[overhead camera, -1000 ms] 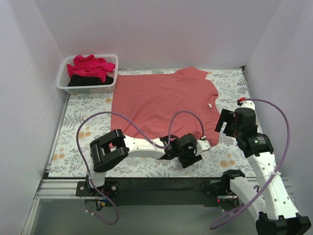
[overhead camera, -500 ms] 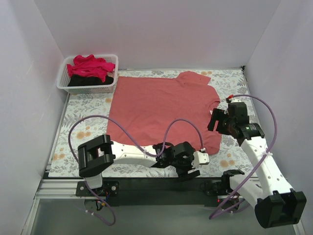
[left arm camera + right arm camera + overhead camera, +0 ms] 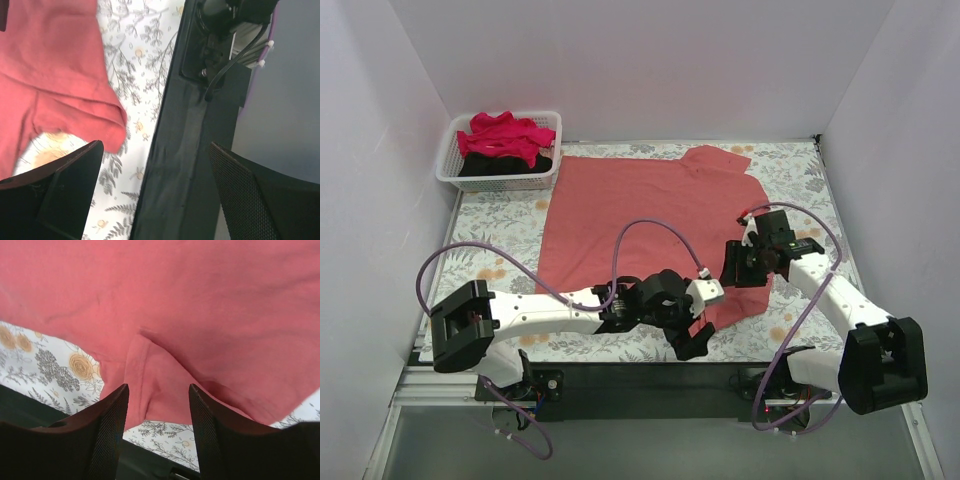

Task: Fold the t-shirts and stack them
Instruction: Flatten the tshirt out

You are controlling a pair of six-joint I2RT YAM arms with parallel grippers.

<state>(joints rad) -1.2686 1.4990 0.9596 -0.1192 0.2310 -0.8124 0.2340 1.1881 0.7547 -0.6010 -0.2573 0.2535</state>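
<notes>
The coral-red t-shirt (image 3: 640, 210) lies spread flat on the floral mat, with its near right sleeve (image 3: 740, 300) by both grippers. My left gripper (image 3: 692, 338) is open and empty at the mat's front edge, just left of that sleeve. In the left wrist view the gripper (image 3: 157, 200) hangs over the black front rail, with the sleeve (image 3: 70, 110) up to its left. My right gripper (image 3: 733, 268) is open, low over the sleeve. In the right wrist view its jaws (image 3: 157, 432) straddle the sleeve (image 3: 150, 385) without closing on it. The crimson-pink tee (image 3: 502, 134) and the black tee (image 3: 510, 166) lie in the basket.
The white slatted basket (image 3: 448, 172) stands at the back left corner. The floral mat (image 3: 490, 220) covers the table. A black rail (image 3: 185, 150) runs along the front edge. White walls close in on the left, back and right. Purple cables loop over the shirt's near part.
My right gripper has moved left and down onto the shirt's near right sleeve. My left arm has lifted its gripper near the front edge. The sleeve has bunched slightly.
</notes>
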